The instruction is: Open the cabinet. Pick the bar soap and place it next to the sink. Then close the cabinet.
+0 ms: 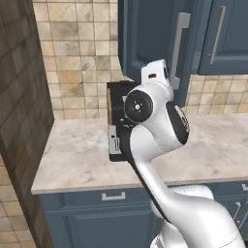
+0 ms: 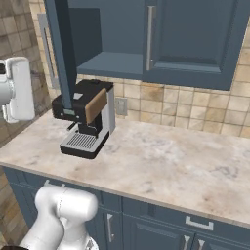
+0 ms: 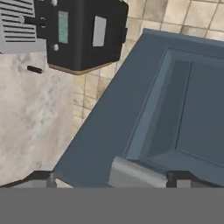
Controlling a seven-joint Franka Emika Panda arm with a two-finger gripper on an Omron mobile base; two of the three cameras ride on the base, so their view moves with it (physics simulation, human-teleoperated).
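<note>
The dark blue cabinet's left door [image 2: 63,49] stands swung open, and the bare inner shelf [image 2: 114,63] shows behind it. Its right door [image 2: 195,34] is closed. In the hand view my gripper [image 3: 111,177] is open, with one fingertip on each side of the open door's silver bar handle [image 3: 135,173] and the door's panel [image 3: 175,100] just beyond. The same handle [image 1: 180,43] rises above my white hand [image 1: 156,73] in the left base view. The bar soap is out of view, and so is the sink.
A black coffee machine [image 2: 85,117] with a wood side panel stands on the marble counter [image 2: 161,161] below the open door, also seen at the coffee machine [image 3: 78,35]. A dark tiled wall [image 1: 22,97] bounds the counter's left end. Blue base drawers [image 1: 114,196] run underneath.
</note>
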